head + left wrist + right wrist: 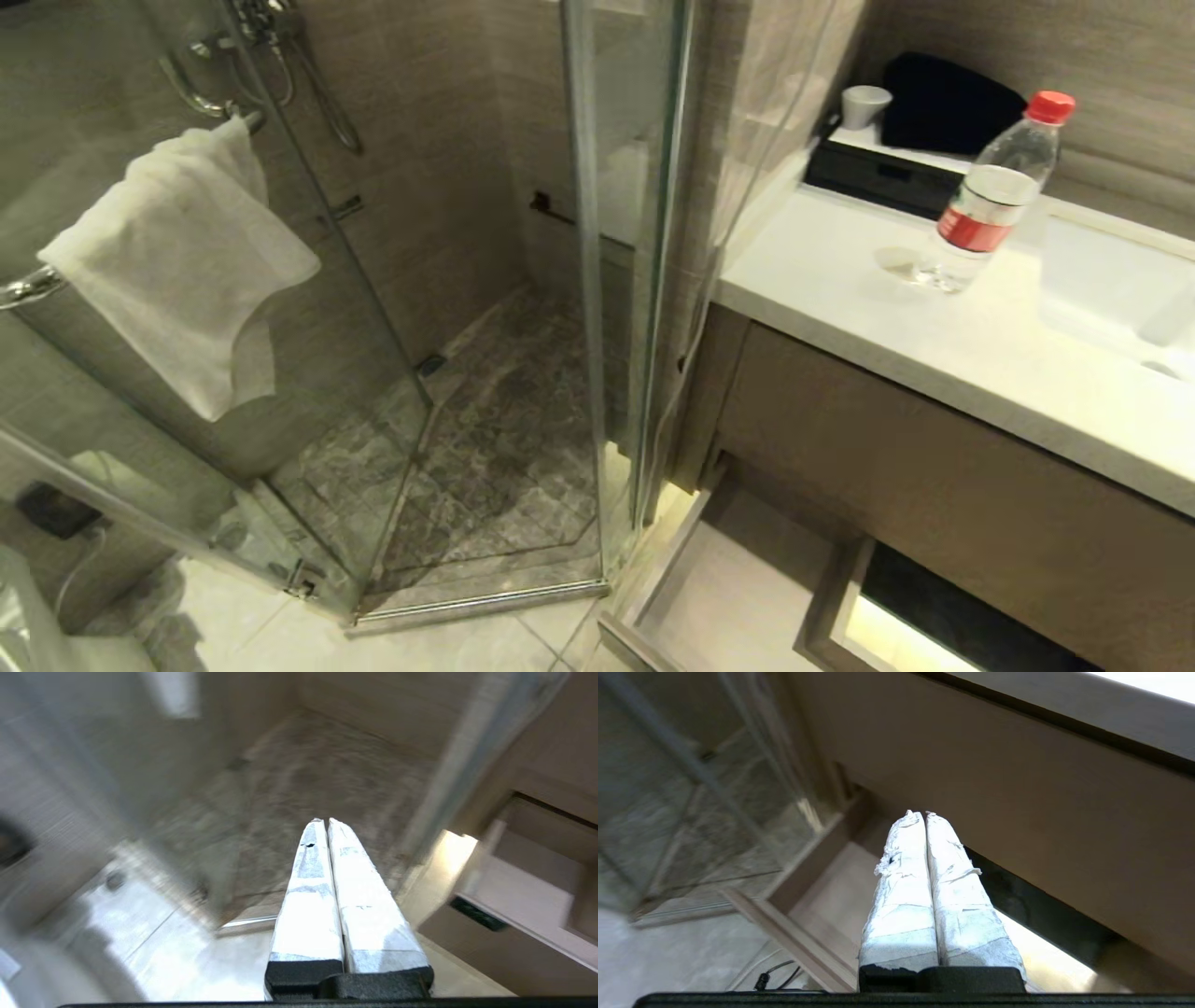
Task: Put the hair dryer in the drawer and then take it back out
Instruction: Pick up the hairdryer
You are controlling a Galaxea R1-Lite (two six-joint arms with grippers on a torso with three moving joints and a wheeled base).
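The white stone-topped bench (840, 280) with its taller wood-grain front panel (934, 485) fills the robot's right side. Below that panel the wide, shallow light-brown wood-grain drawer (728, 579) stands pulled out, its long axis running along the bench front. In the right wrist view the right claw (923, 813) hangs directly above the drawer, so I judge it the nearer. The left claw (325, 820) points toward the glass shower stall (485, 373), with the drawer off to its side. Both claws are pressed fully together, holding nothing. The hair dryer appears in no view, so which way it lies cannot be told.
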